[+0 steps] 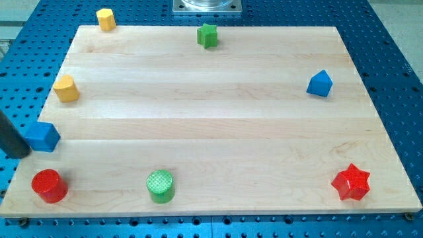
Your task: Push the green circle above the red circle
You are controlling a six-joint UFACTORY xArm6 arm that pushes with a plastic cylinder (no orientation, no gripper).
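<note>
The green circle (160, 186) stands near the board's bottom edge, left of centre. The red circle (49, 186) stands at the bottom left corner, level with the green circle and well to its left. My tip (24, 154) is at the view's left edge, just left of a blue block (43, 137) and above the red circle. The dark rod runs up and to the left out of view. The tip is far left of the green circle.
On the wooden board (211, 119) are a yellow block (66, 88) at the left edge, another yellow block (106, 18) at the top left corner, a green star (207, 35) at top centre, a blue block (320, 84) at the right and a red star (351, 182) at the bottom right.
</note>
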